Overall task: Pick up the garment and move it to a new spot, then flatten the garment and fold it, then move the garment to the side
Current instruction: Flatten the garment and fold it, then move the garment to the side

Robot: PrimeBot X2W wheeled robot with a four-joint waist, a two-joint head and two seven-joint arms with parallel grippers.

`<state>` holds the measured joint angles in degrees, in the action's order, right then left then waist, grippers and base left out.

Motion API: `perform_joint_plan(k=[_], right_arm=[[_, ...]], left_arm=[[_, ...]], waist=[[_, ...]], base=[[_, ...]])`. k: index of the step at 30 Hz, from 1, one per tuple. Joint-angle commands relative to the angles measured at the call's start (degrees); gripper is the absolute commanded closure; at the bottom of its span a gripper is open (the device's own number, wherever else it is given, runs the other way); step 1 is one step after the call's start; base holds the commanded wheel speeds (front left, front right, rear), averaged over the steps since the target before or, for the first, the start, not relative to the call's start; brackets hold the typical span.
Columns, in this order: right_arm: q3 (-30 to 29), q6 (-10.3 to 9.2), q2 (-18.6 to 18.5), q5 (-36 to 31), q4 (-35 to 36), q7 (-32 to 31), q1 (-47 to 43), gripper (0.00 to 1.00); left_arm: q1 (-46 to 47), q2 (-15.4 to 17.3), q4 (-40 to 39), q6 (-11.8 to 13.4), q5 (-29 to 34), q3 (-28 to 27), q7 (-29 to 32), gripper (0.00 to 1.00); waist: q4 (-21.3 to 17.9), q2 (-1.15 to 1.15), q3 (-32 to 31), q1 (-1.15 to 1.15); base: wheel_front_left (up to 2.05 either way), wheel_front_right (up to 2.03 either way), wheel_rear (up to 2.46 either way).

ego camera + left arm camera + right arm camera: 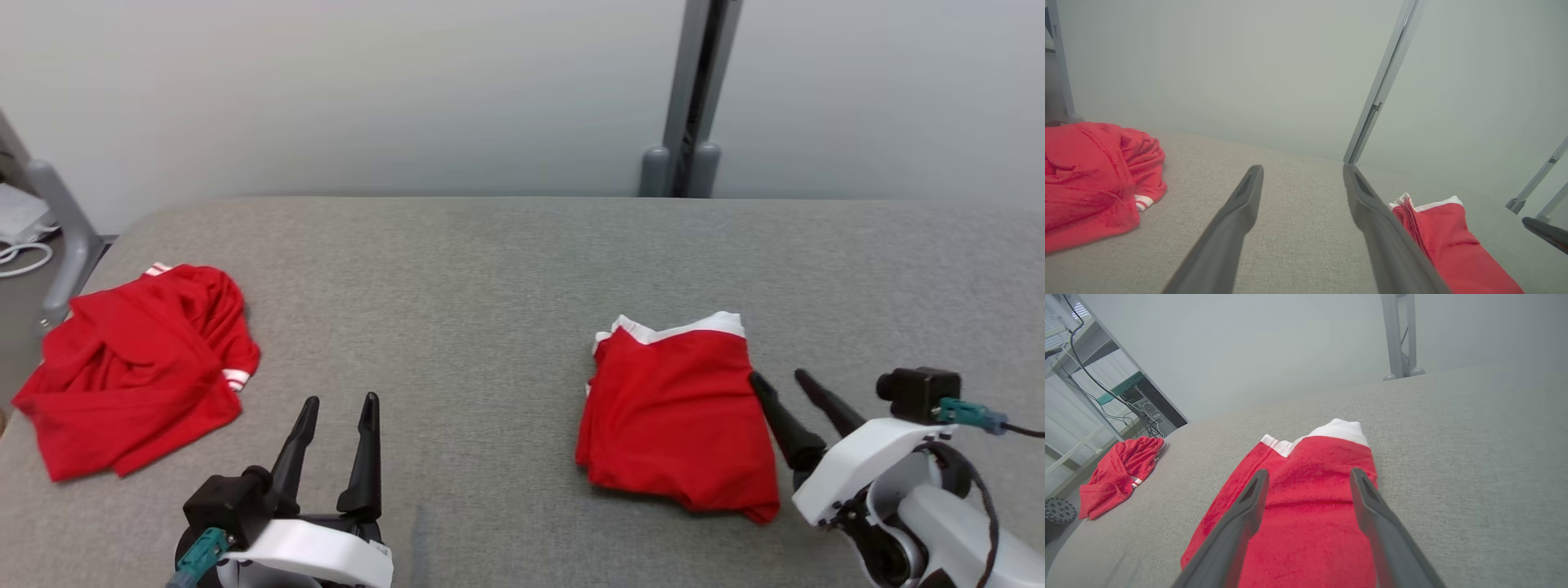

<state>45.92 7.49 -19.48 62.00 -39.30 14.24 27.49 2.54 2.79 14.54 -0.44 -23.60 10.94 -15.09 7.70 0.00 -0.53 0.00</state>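
Beside garment (678, 408), right end effector (778, 376) agape

Left wrist view: the garment (1457, 249) was cut off by the bottom edge, its left side hidden behind a finger of the left tool (1302, 168). The crumpled red garment (1081, 183) was cut off at the left edge.
Head view: could not tell whether the right tool (776, 375) touched the garment.

A: What lies left of the left hand (341, 398)?
B: A crumpled red shirt (135, 367), well apart from it, on the grey counter (490, 269).
A: And ahead of that hand?
B: Farther off, rightward, a grey post (694, 98) against the pale wall (326, 82); far left, white cables (24, 260) off the counter.
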Motion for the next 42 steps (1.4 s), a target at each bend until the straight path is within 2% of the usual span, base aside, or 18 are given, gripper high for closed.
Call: perform_joint_plan(k=[1,3,8,13,18,23,29,35,42], right_arm=[[-1.2,0.00,-1.1,-2.4,0.5,0.7,0.2,0.00],[-3.3,0.00,-2.0,-5.5,1.2,1.0,-0.2,0.00],[-14.6,-0.01,-2.4,-17.8,6.4,1.0,-3.7,0.00],[-28.0,-0.01,1.4,-28.7,14.4,1.0,-10.8,0.00],[-36.4,0.00,5.7,-37.7,20.3,1.0,-17.8,0.00],[-39.3,-0.01,8.1,-40.6,22.3,1.0,-20.4,0.00],[-39.5,0.00,9.6,-41.3,23.1,1.0,-21.2,0.00],[-39.7,0.00,9.4,-41.0,23.3,1.0,-21.3,0.00],[-39.4,-0.01,9.4,-41.5,22.8,1.0,-21.2,0.00]], left_arm=[[-0.1,0.2,-0.6,-0.2,0.1,-0.6,-0.1,0.00],[-0.3,0.2,-1.1,-0.4,0.2,-1.0,-0.1,0.00],[-0.8,0.2,-2.2,-0.5,1.0,-2.0,-0.1,0.00],[-1.2,0.2,-2.7,-0.3,1.2,-2.2,-0.1,0.00],[-2.2,0.2,-2.8,-0.7,1.8,-1.1,-0.1,0.00],[-2.6,0.2,-2.7,-0.6,3.5,-0.1,-0.1,0.00],[-2.9,0.2,-3.1,-0.3,3.8,0.3,-0.1,0.00],[-3.1,0.2,-3.6,0.4,3.0,0.0,-0.1,0.00],[-3.0,0.2,-3.2,0.2,2.7,0.4,-0.1,0.00]], waist=[[-1.9,0.00,-0.2,0.00],[-3.0,0.00,-0.3,0.00],[-5.1,0.00,0.0,0.00],[-6.1,0.00,0.2,0.00],[-6.2,0.00,0.4,0.00],[-5.8,0.00,0.4,0.00],[-5.6,0.00,0.7,0.00],[-5.2,0.00,0.6,0.00],[-4.5,0.00,0.5,0.00]], base=[[0.00,0.00,0.00],[0.00,0.00,0.00],[0.00,0.00,0.00],[0.00,0.00,0.00],[0.00,0.00,0.00],[0.00,0.00,0.00],[0.00,0.00,0.00],[0.00,0.00,0.00],[0.00,0.00,0.00]])
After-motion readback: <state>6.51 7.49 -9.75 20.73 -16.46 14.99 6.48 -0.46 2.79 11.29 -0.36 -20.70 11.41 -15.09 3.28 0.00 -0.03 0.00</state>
